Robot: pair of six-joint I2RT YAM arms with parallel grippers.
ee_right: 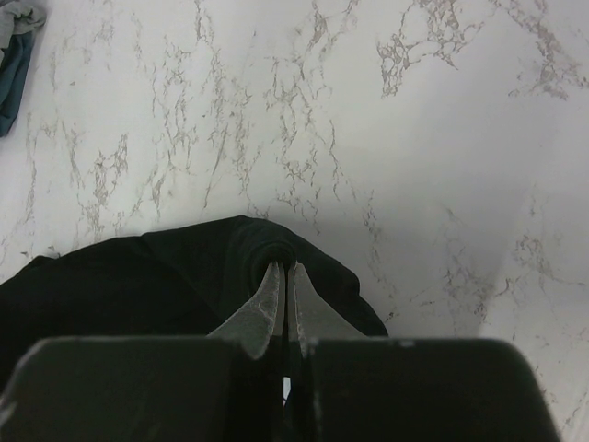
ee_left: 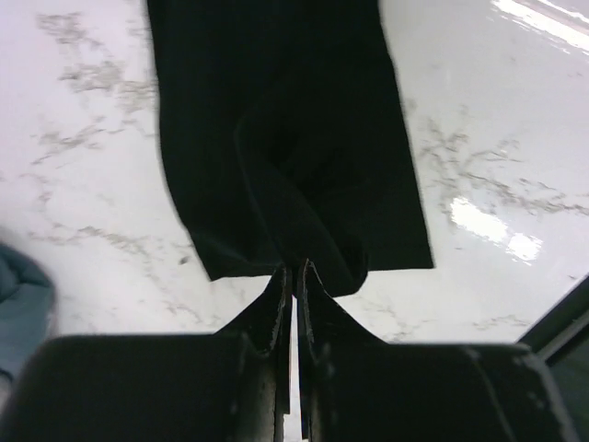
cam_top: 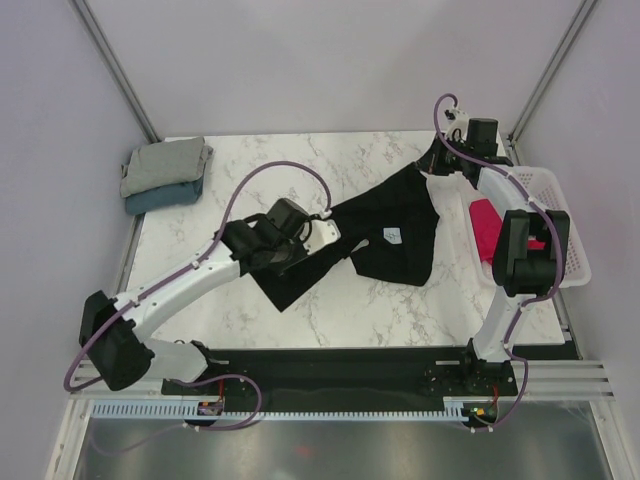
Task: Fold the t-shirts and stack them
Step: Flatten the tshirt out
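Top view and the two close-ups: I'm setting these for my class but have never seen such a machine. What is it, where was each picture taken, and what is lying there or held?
This is a robot: a left arm and a right arm bolted at the near edge of a table. The wide picture comes from a fixed camera above and behind them; each close-up comes from a camera on one wrist. A black t-shirt lies across the table; the left gripper and the right gripper are each shut on its cloth. In the far left corner a grey t-shirt sits folded on a blue t-shirt. At the right, a white basket holds a pink-red t-shirt.
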